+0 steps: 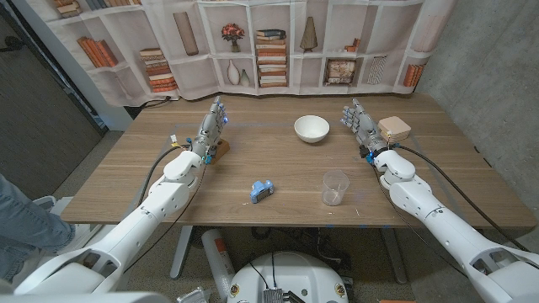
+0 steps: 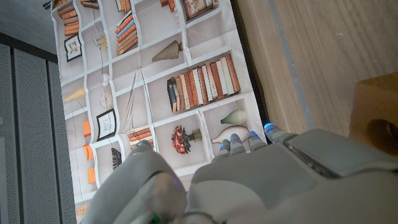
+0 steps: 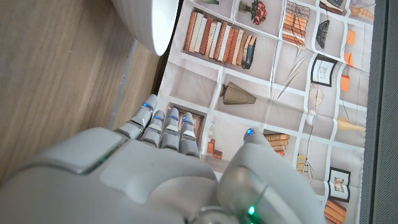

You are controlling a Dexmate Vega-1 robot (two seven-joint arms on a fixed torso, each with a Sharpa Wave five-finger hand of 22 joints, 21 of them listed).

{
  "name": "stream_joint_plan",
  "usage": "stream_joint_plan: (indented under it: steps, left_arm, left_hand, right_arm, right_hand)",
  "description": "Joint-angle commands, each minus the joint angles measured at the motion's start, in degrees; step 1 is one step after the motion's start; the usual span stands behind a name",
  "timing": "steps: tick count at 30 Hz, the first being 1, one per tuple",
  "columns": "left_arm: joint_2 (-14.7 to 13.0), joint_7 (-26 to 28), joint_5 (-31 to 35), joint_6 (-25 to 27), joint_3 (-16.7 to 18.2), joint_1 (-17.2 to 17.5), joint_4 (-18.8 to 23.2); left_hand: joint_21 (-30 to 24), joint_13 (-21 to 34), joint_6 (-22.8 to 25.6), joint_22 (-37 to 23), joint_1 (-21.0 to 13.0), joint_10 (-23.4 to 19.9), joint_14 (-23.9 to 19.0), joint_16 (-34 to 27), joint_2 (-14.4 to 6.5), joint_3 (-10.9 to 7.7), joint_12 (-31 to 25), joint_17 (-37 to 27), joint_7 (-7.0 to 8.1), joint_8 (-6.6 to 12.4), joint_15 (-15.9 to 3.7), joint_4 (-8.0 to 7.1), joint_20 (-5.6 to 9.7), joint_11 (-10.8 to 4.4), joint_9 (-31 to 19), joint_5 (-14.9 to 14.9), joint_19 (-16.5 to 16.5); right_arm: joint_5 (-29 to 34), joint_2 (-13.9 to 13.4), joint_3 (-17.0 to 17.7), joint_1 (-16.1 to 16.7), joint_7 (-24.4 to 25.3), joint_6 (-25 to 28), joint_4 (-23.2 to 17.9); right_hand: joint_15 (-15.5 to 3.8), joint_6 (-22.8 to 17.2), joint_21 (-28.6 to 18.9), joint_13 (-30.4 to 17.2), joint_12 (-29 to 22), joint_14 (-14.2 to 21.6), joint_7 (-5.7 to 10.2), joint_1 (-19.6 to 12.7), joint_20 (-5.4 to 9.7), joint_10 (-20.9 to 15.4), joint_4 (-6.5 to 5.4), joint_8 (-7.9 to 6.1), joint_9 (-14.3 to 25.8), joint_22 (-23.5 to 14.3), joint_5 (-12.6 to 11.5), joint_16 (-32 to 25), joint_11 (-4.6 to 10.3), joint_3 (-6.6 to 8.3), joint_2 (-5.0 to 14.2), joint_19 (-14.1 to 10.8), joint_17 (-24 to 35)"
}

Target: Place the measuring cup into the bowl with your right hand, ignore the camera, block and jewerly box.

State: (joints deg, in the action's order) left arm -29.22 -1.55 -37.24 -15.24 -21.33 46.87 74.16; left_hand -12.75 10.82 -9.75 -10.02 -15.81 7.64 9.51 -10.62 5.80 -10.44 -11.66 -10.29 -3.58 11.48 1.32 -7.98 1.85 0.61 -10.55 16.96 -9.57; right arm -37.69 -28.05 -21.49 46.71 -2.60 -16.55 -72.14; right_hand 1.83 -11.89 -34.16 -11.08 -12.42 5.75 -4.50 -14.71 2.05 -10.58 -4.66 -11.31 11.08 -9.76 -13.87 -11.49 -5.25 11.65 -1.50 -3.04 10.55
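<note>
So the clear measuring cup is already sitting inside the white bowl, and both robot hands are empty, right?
Not quite. In the head view the measuring cup stands on the table near its front edge, well apart from the bowl, which holds nothing. The rest is right: the left robot hand and the right robot hand are both empty.

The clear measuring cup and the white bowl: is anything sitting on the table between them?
No. In the head view only bare wood lies between the measuring cup and the bowl.
</note>
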Motion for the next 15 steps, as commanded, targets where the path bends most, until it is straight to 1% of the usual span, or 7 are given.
stream_joint_plan:
  steps: [1,8,15]
  left_arm:
    - [0.09,0.29,0.35,2.07,-0.70,-1.49,-0.09]
    - [-0.64,0.68,0.79,2.79,-0.82,-1.14,1.07]
    - [-0.94,0.55,0.70,2.95,-0.72,-0.97,1.33]
  left_hand:
    - [-0.18,0.13,-0.89,-0.20,-0.56,0.46,1.53,-0.37,-0.08,-0.45,-0.32,-0.12,-0.06,0.22,0.12,0.15,0.41,0.07,-0.10,0.39,-1.50]
    - [-0.09,0.09,-0.91,-0.21,-0.71,0.52,1.59,-0.31,-0.29,-0.46,-0.27,-0.12,-0.10,0.16,0.19,0.25,0.43,0.18,-0.11,0.50,-1.48]
    - [0.00,0.06,-0.87,-0.22,-0.85,0.44,1.57,-0.28,-0.47,-0.46,-0.28,-0.11,-0.19,0.14,0.25,0.34,0.36,0.25,-0.11,0.59,-1.48]
  right_arm:
    - [-0.57,1.35,-0.24,-1.42,-0.99,-0.41,2.80]
    - [-0.31,1.08,-0.06,-0.62,-0.40,-0.92,1.80]
    - [0.24,0.54,0.09,0.07,0.60,-1.02,0.14]
  right_hand:
    - [0.00,-0.28,-0.06,-0.10,-0.23,0.25,-0.03,-0.83,0.85,-0.41,0.31,-0.09,0.10,-0.08,-0.29,-0.30,0.17,0.53,0.20,-0.29,0.25]
    - [0.05,-0.29,0.17,-0.03,-0.19,0.26,0.00,-0.98,0.83,-0.38,0.43,-0.07,0.04,-0.09,-0.24,-0.24,0.15,0.57,0.30,-0.31,0.23]
    - [0.05,-0.28,0.39,0.03,-0.18,0.31,0.00,-1.14,0.86,-0.40,0.57,-0.04,0.00,-0.09,-0.18,-0.21,0.26,0.61,0.35,-0.33,0.21]
